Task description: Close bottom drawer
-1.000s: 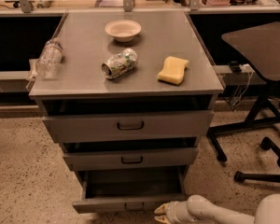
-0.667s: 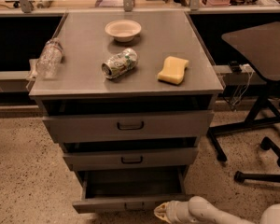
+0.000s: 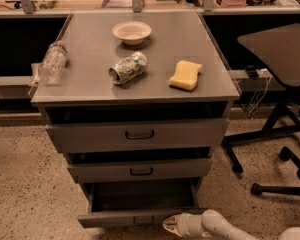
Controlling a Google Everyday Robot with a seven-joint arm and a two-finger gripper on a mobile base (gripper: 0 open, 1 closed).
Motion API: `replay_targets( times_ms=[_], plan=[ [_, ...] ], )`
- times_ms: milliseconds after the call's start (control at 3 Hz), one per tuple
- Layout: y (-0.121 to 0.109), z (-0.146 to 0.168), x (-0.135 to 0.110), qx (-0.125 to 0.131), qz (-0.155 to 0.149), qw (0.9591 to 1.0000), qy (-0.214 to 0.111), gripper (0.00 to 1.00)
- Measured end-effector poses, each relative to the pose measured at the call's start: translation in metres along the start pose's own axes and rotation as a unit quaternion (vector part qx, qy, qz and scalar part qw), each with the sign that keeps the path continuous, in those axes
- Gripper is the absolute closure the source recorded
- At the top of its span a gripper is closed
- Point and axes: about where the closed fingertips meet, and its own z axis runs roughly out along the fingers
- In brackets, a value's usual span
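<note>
The grey metal cabinet (image 3: 135, 91) has three drawers. The bottom drawer (image 3: 140, 216) is pulled far out, its dark inside showing and its shallow front panel near the lower edge of the camera view. The middle drawer (image 3: 140, 170) and the top drawer (image 3: 137, 134) stand slightly out. My gripper (image 3: 170, 225) comes in from the lower right on a white arm (image 3: 217, 224), its tip right at the front panel of the bottom drawer, just right of the panel's centre.
On the cabinet top lie a white bowl (image 3: 132, 32), a crushed can (image 3: 127, 68), a yellow sponge (image 3: 185, 75) and a plastic bottle (image 3: 52, 62) at the left edge. A dark chair with a wheeled base (image 3: 282, 129) stands to the right. Speckled floor surrounds the cabinet.
My gripper and arm have held nearly the same place at the drawer's front, shifting only slightly. The bottom drawer remains pulled out as before.
</note>
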Motion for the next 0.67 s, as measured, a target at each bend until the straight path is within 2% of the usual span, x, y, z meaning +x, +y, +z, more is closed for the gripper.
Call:
replay_targets(
  times_ms=[667],
  plan=[
    [-0.0053,0.0047,0.0014,0.015,0.006,0.9994,-0.03,0.19]
  ],
)
